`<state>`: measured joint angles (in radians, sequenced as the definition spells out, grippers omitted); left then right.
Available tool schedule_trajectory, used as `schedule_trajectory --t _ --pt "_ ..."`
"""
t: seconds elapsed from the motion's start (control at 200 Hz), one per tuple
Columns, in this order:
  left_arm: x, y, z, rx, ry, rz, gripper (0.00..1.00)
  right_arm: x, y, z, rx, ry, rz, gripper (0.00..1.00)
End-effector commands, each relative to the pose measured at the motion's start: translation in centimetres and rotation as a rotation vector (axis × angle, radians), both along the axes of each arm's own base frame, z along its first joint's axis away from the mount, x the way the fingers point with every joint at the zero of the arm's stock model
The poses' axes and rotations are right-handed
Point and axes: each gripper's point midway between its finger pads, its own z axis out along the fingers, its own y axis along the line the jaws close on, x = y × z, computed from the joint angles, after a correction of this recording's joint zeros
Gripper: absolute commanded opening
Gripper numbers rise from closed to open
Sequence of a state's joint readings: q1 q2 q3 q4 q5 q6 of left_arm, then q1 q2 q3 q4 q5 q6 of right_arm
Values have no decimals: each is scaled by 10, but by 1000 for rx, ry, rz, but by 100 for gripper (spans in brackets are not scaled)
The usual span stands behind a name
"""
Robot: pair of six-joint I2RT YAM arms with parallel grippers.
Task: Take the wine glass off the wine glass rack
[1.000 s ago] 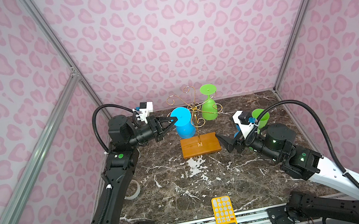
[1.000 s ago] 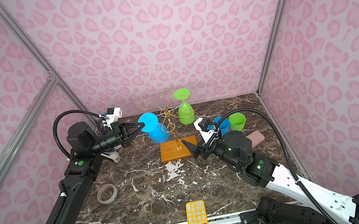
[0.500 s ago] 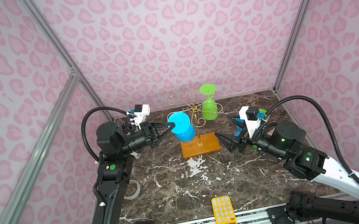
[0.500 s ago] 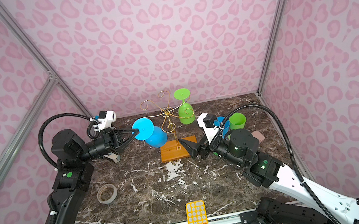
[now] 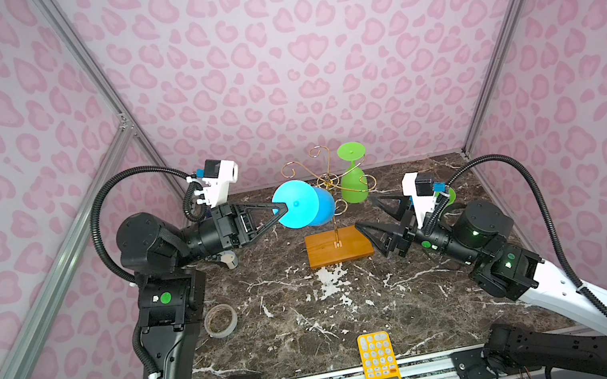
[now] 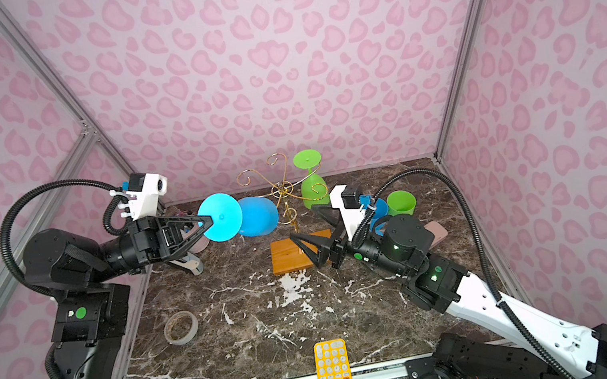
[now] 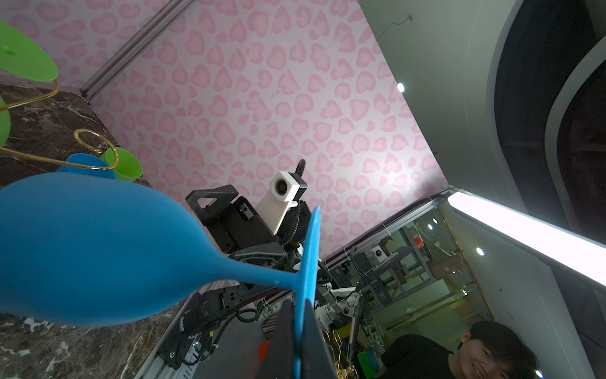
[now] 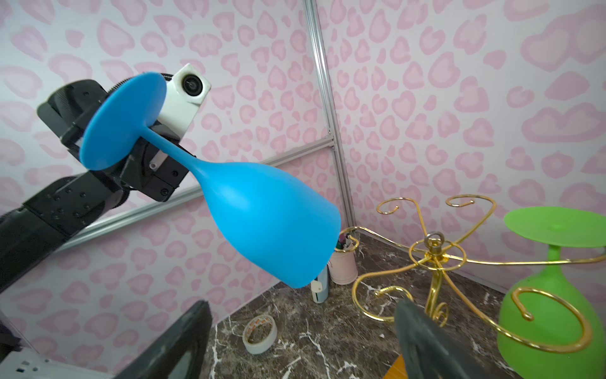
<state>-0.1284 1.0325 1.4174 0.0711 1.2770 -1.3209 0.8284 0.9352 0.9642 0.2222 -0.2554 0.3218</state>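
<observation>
A blue wine glass hangs in the air on its side, just left of the wine glass rack. My left gripper is shut on the edge of its round foot. In the left wrist view the foot's rim sits pinched in the left gripper, and the bowl points away. The bowl's mouth is close to a gold scroll arm; contact cannot be told. A green wine glass hangs upside down on the rack. My right gripper stands open high above the table, empty.
A tape roll lies at the front left, and a yellow calculator at the front edge. A green cup and a blue cup stand behind my right arm. A pink pot stands in the back left corner.
My left arm has risen with the blue glass, tipping it from hanging to lying sideways. The open right gripper has crept a little toward the rack.
</observation>
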Motion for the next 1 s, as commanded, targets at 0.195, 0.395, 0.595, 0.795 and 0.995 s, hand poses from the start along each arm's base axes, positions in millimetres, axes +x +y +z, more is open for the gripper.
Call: schedule_trajectory --t 0.195,0.395,0.595,0.795,0.995 --pt "-18 1 41 -48 -104 -53 4 -6 -20 32 237 -5 -9 88" --pt "-22 -5 49 -70 -116 -95 4 -4 -16 40 294 -38 21 85" --pt "-29 -15 63 -92 -142 -161 4 16 -35 60 489 -28 97 81" --pt "-31 -20 69 -97 -158 -188 4 23 -53 60 615 -38 220 80" --pt "-30 -22 70 -98 -154 -201 4 12 -37 68 643 -77 507 74"
